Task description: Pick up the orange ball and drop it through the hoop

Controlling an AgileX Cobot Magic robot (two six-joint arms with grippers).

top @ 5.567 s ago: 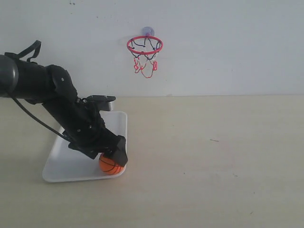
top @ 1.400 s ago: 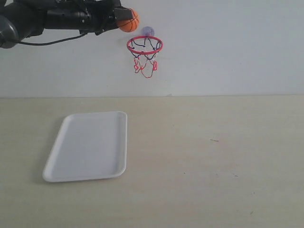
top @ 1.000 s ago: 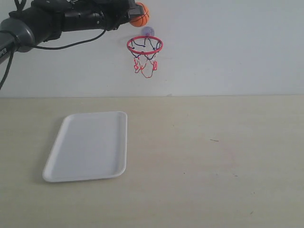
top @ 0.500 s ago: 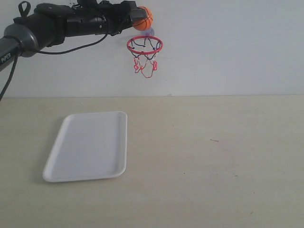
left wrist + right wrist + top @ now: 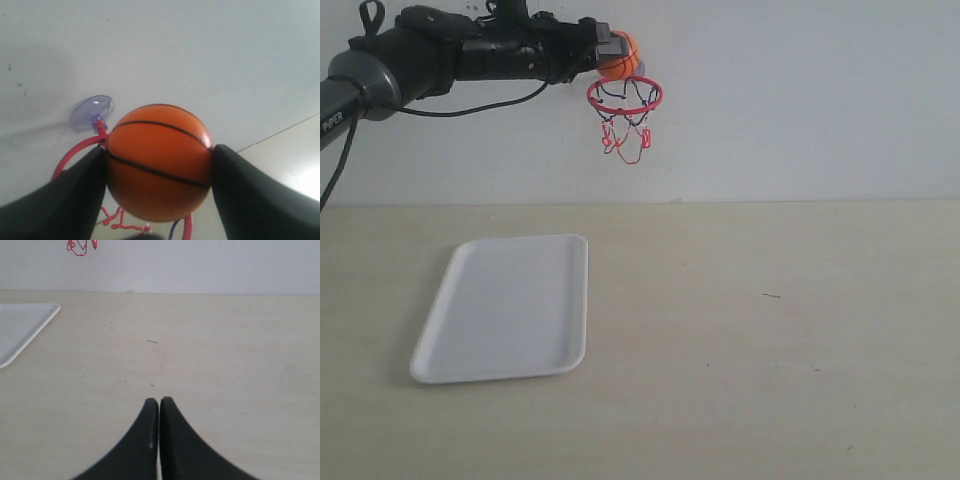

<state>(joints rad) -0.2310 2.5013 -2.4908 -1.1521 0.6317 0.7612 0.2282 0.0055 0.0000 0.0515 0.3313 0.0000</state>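
Observation:
The orange ball (image 5: 620,58) with black seams hangs just above the hoop (image 5: 625,97), a red ring with a dark and red net stuck to the wall by a suction cup (image 5: 92,107). My left gripper (image 5: 616,54) is letting go of the ball, one black finger on each side of it, as the left wrist view shows around the ball (image 5: 158,161). Part of the red ring (image 5: 75,152) shows behind and below the ball there. My right gripper (image 5: 159,403) is shut and empty, low over the table; it is out of the exterior view.
A white tray (image 5: 505,310) lies on the beige table (image 5: 770,340) at the left, also seen as the tray (image 5: 20,325) in the right wrist view. The left arm (image 5: 440,55) stretches along the white wall at hoop height.
The left arm has carried the ball from the tray up to the wall, then rightward and slightly down, until it sits just over the ring.

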